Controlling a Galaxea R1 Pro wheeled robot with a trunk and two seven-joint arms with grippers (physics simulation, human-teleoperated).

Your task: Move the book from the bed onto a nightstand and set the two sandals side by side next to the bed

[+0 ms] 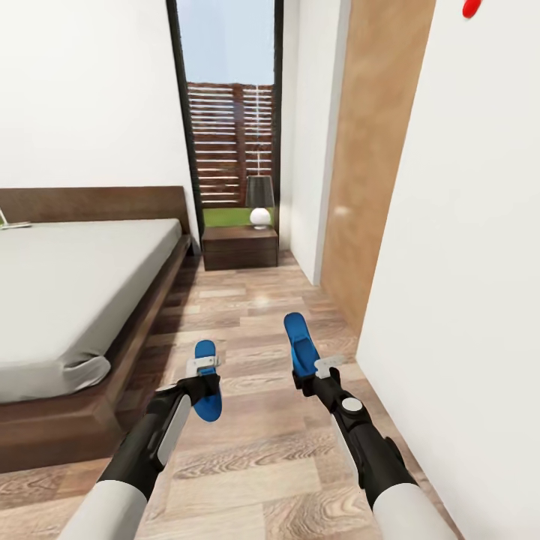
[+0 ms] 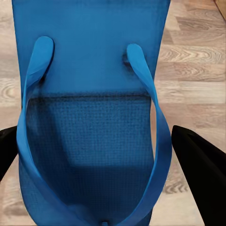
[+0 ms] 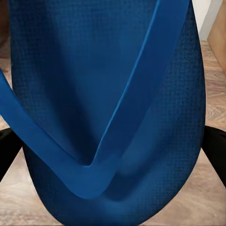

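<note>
My left gripper (image 1: 204, 372) is shut on one bright blue sandal (image 1: 205, 349), which is held over the plank floor beside the bed (image 1: 67, 300). My right gripper (image 1: 312, 372) is shut on the other sandal (image 1: 298, 336), further right. In the left wrist view, black fingers (image 2: 203, 175) flank the strapped sandal (image 2: 89, 141). Close up in the right wrist view is that arm's sandal (image 3: 108, 70), with dark fingers (image 3: 217, 151) at its sides. The nightstand (image 1: 240, 247) stands at the far end by the bed's headboard. A thin flat thing (image 1: 13, 223) lies on the mattress's far left; I cannot tell if it is the book.
A lamp (image 1: 260, 201) with a dark shade stands on the nightstand, in front of a tall window (image 1: 229, 112). A white wall (image 1: 465, 262) and a brown door (image 1: 375, 165) close off the right side. The floor strip (image 1: 247, 300) between bed and wall runs ahead.
</note>
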